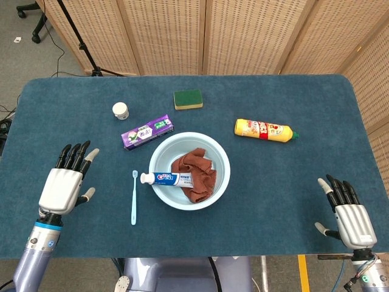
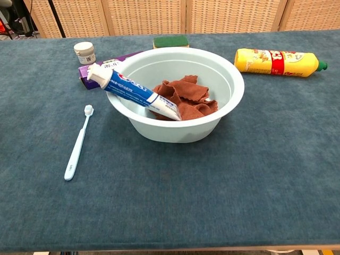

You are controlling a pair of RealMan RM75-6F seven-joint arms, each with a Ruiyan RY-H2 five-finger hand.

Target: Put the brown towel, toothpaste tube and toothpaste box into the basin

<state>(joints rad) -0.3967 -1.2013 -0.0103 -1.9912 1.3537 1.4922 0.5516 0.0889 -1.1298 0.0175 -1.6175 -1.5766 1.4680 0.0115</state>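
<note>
Head view, starting at the left edge: the left hand (image 1: 62, 185) hovers over the blue desk (image 1: 292, 182) near its 8 o'clock corner, fingers spread and grasping nothing, well apart from everything else. Next comes a small white jar (image 1: 121, 111) toward 11 o'clock, and at its 5 o'clock the purple toothpaste box (image 1: 147, 132) lies flat on the desk, just outside the basin (image 1: 223, 159) at the basin's 10 o'clock. A light blue toothbrush (image 1: 134, 196) lies on the desk just beside the basin's 9 o'clock side. The toothpaste tube (image 1: 166, 178) leans in the basin with its white cap poking over the rim at 9 o'clock and its tail resting on the brown towel (image 1: 196, 171), which sits crumpled inside the basin. A green sponge (image 1: 188, 99) lies at the basin's 12 o'clock, apart from it. A yellow bottle (image 1: 265, 130) lies on its side at about 2 o'clock from the basin. Last, the right hand (image 1: 347, 212) sits at the desk's 4 o'clock corner, fingers apart and empty.
</note>
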